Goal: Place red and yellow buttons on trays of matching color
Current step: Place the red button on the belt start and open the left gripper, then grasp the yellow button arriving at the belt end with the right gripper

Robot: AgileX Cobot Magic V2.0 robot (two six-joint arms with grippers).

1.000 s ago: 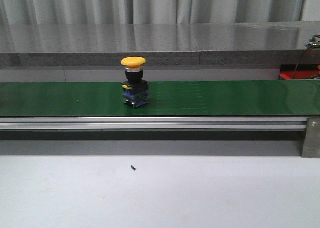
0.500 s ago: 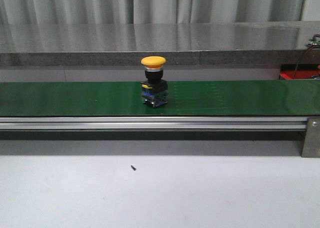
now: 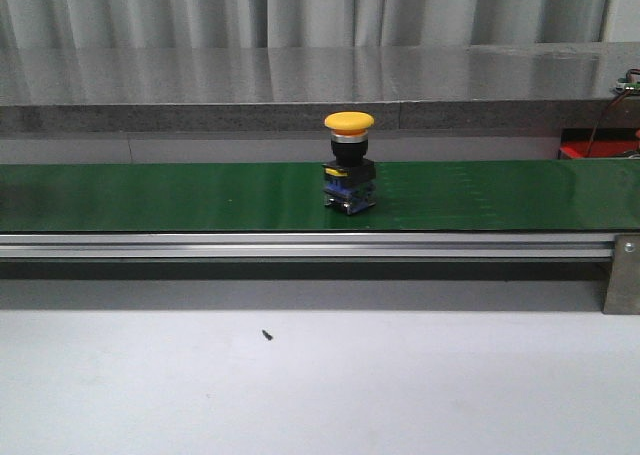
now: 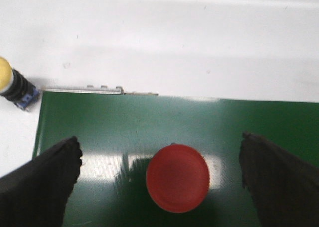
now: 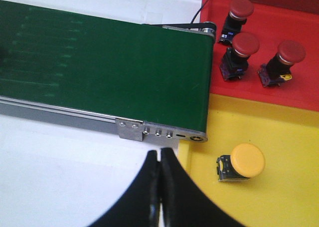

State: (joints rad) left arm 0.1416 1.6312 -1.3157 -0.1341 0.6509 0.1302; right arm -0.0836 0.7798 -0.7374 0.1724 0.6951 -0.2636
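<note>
Rightward again goes the yellow button [image 3: 349, 162] on the green belt [image 3: 150, 197]: over the last second it has travelled from left of centre to just right of centre in the front view, upright, cap on top.

Left wrist view: a red button [image 4: 177, 177] stands on the belt directly between the fingers of my left end effector [image 4: 158, 179], which is spread wide and grips nothing. A second yellow button [image 4: 15, 83] stands upright on the white desk [image 4: 159, 42] off the belt's end.

Right wrist view: my right end effector [image 5: 160, 187] has its fingertips pressed together, empty, hanging over the desk by the belt's end bracket. Three red buttons sit in the red tray [image 5: 309, 95], one yellow button [image 5: 241, 163] in the yellow tray [image 5: 279, 197].

Risks as I judge them:
- Belt is running; a late closure on the red button clips its cap and topples it.
- Right end effector is closed, so it must open before the yellow button arrives, or the button runs off the belt's end.
- Buttons look top-heavy; a glancing touch tips them.
</note>
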